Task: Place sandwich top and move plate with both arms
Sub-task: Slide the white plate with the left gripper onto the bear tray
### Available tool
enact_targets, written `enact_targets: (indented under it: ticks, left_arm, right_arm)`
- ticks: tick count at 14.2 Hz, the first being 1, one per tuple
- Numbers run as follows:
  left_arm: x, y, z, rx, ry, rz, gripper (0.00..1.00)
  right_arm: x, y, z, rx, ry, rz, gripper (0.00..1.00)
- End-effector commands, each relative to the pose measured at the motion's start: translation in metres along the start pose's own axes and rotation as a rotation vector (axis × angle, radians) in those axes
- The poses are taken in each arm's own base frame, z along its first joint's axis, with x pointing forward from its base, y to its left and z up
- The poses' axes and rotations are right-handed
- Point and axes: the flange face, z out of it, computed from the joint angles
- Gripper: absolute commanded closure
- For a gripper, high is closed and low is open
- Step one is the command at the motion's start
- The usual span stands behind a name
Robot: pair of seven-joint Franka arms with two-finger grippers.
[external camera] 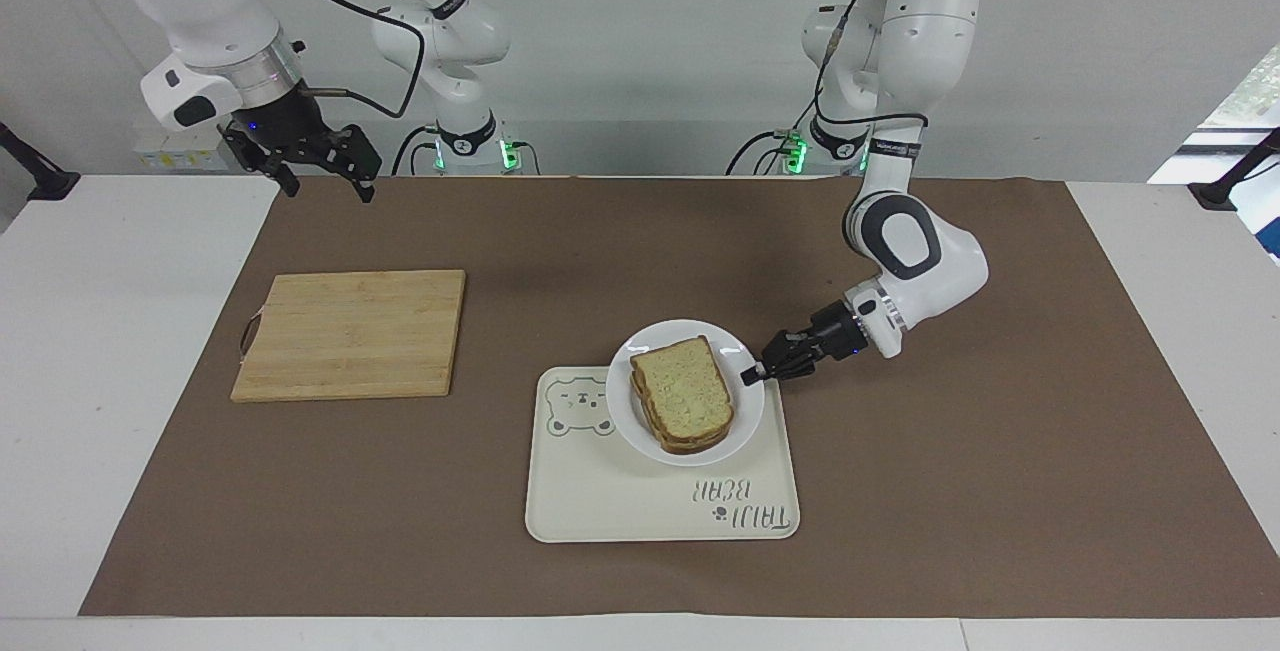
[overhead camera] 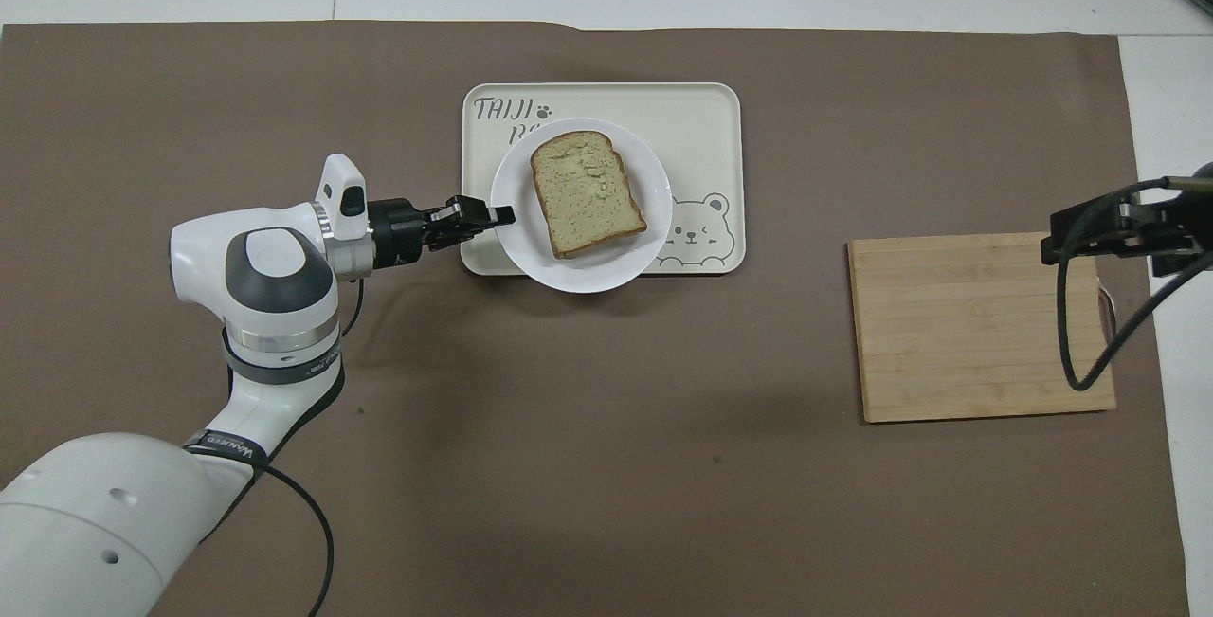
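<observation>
The sandwich top point(external camera: 684, 389) point(overhead camera: 588, 195), a pale speckled slice with a brown crust, lies on a stack of slices on the round white plate point(external camera: 618, 386) point(overhead camera: 578, 271). My left gripper point(external camera: 750, 374) point(overhead camera: 502, 216) is shut on the plate's rim at the left arm's end. The plate is over the cream bear tray point(external camera: 640, 501) point(overhead camera: 701, 124) and overhangs the tray's edge nearest the robots. It is held in the air, not resting on the tray. My right gripper point(external camera: 328, 186) hangs open and empty, raised over the mat's edge near the wooden board, where the right arm waits.
A wooden cutting board point(external camera: 350, 334) point(overhead camera: 981, 328) lies bare toward the right arm's end of the table. A brown mat point(external camera: 950, 491) covers most of the white table.
</observation>
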Motion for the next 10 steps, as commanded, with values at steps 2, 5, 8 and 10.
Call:
enact_targets:
  ticks: [2, 5, 8, 10]
  left_arm:
    - [0.012, 0.013, 0.031, 0.028, 0.049, 0.019, 1.00]
    - [0.022, 0.018, 0.040, 0.047, 0.091, 0.030, 1.00]
    - [0.024, 0.019, 0.040, 0.081, 0.131, 0.041, 1.00]
    - [0.024, 0.019, 0.039, 0.102, 0.157, 0.052, 1.00]
  right_arm:
    - [-0.003, 0.003, -0.003, 0.019, -0.005, 0.017, 0.00]
    - [-0.003, 0.002, -0.003, 0.020, -0.005, 0.016, 0.00]
    - [-0.003, 0.002, -0.003, 0.020, -0.005, 0.016, 0.00]
    - [-0.003, 0.002, -0.003, 0.020, -0.005, 0.016, 0.00]
